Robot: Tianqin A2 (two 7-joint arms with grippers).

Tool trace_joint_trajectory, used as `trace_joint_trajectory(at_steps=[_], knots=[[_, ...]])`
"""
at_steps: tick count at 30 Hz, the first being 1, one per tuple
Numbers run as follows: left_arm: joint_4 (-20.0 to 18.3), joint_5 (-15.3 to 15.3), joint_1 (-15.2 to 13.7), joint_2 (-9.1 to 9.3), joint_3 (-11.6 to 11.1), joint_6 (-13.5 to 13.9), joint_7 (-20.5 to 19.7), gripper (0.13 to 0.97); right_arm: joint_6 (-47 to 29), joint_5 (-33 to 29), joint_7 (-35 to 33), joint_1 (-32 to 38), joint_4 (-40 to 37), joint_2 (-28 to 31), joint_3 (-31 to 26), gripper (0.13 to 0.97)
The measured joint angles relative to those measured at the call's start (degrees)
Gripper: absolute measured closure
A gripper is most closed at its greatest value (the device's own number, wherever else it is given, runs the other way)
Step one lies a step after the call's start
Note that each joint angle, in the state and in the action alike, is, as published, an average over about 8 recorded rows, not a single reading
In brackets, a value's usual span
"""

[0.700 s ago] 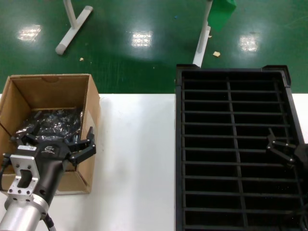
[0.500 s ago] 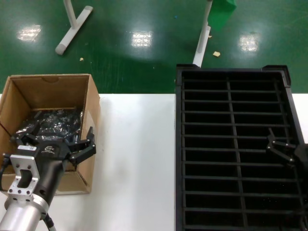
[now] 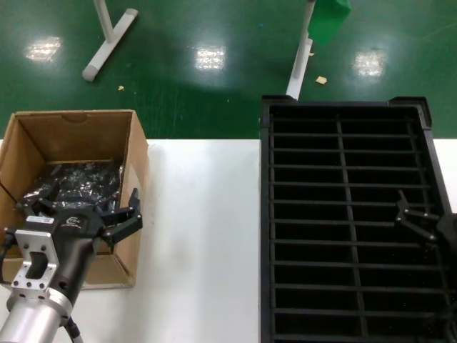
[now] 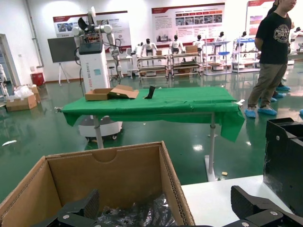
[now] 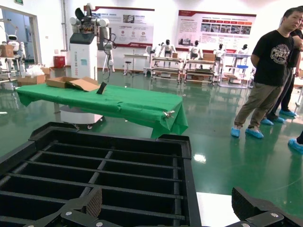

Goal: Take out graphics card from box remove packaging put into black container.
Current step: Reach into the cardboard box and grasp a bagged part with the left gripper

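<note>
Brown cardboard, the box [image 3: 71, 187], is seen at the bench's [image 3: 203, 236] left edge, the bagged graphics card [image 3: 82, 182] inside. Left gripper [image 3: 80, 207] is held over it, jaws spread. Black container [image 3: 346, 229] is set at the right edge; right gripper [image 3: 418, 221] is held above its slots, jaws spread.

You have: 1 box [image 3: 71, 193] | 1 black container [image 3: 350, 221], slots in 2 columns | 1 bagged graphics card [image 3: 82, 182] in your box | 2 grippers: left gripper [image 3: 86, 204], right gripper [image 3: 418, 218] | 1 white table [image 3: 203, 236]
</note>
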Motion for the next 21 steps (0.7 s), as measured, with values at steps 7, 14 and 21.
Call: trace_joint_trajectory(at_steps=[7, 14, 21], knots=[[-0.25, -0.15, -0.01, -0.34, 0.36, -0.28, -0.03, 0.132, 0.00, 0.00, 0.00, 0.00, 0.00, 0.00, 0.00, 0.129], [-2.82, -2.91, -0.23, -4.09, 4.15, -3.93, 1.17, 0.132, 0.00, 0.00, 0.00, 0.00, 0.00, 0.00, 0.00, 0.129], [-8.99, -8.30, 1.15, -11.21, 9.81, -10.32, 6.72, 0.132, 0.00, 0.00, 0.00, 0.00, 0.00, 0.00, 0.00, 0.129]])
